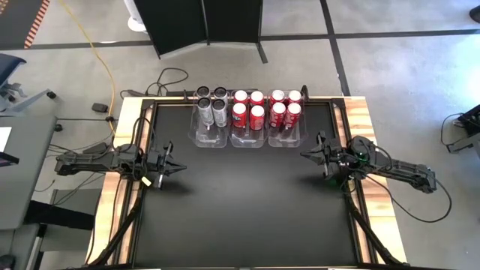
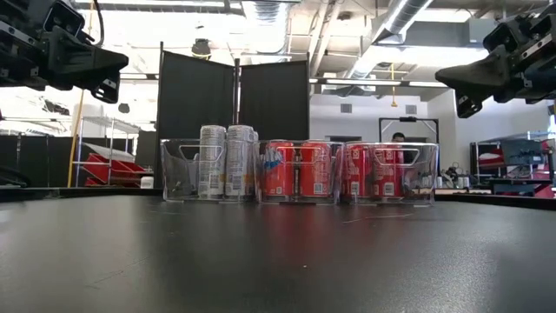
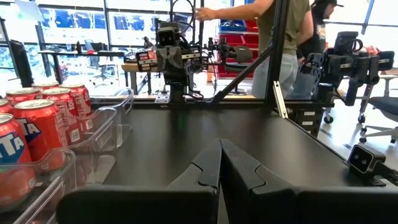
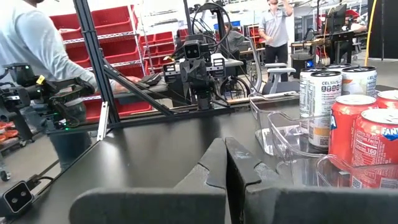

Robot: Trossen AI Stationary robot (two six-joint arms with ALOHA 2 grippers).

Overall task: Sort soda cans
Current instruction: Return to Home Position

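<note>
Three clear bins stand side by side at the table's far edge. The left bin (image 1: 211, 135) holds the silver-grey cans (image 1: 211, 105). The middle bin (image 1: 248, 137) and the right bin (image 1: 285, 136) hold the red cans (image 1: 249, 106), all upright on their bases. In the low view the silver-grey cans (image 2: 225, 162) stand left of the red cans (image 2: 334, 169). My left gripper (image 1: 180, 168) hovers over the table's left side, shut on nothing. My right gripper (image 1: 304, 155) hovers over the right side, also shut and empty. Each points toward the table's middle.
The near part of each bin holds no can. The black table top (image 1: 247, 210) stretches from the bins to the near edge. People stand in the room beyond the table, seen in both wrist views. A small camera block (image 3: 364, 159) sits at the table's near edge.
</note>
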